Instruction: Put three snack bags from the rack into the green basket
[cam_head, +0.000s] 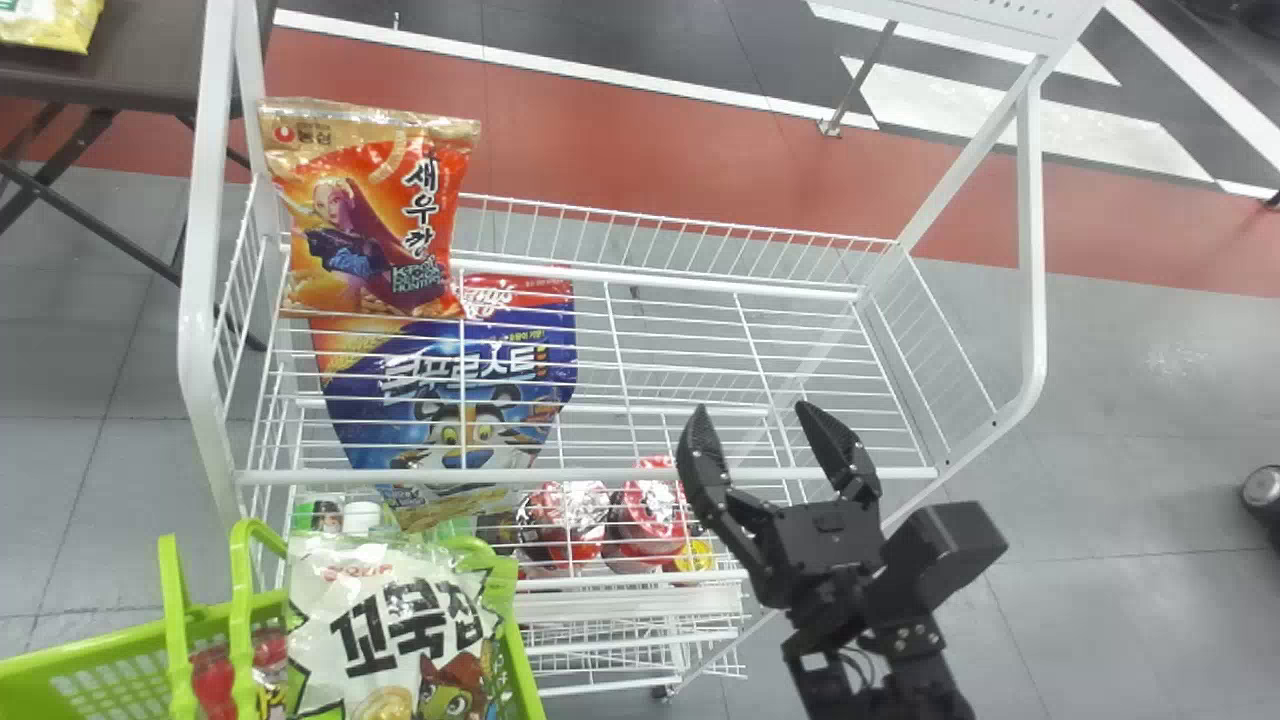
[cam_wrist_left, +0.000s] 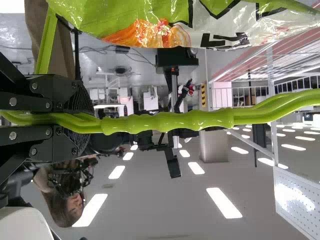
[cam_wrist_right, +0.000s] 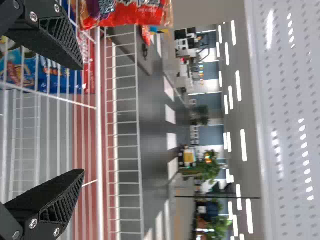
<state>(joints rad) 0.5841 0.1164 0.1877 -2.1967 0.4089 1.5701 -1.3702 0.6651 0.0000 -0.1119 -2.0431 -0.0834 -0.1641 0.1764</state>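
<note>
Orange, glossy and oblong, the plastic snack bag (cam_head: 370, 220) stands upright near the left rear corner of the white wire rack (cam_head: 620, 475), leftward of and beyond the right end effector (cam_head: 754, 409), whose flat black fingers, spread and empty, must probably travel left and inward.

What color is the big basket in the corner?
The basket is bright green, and it shows best in the head view.
</note>
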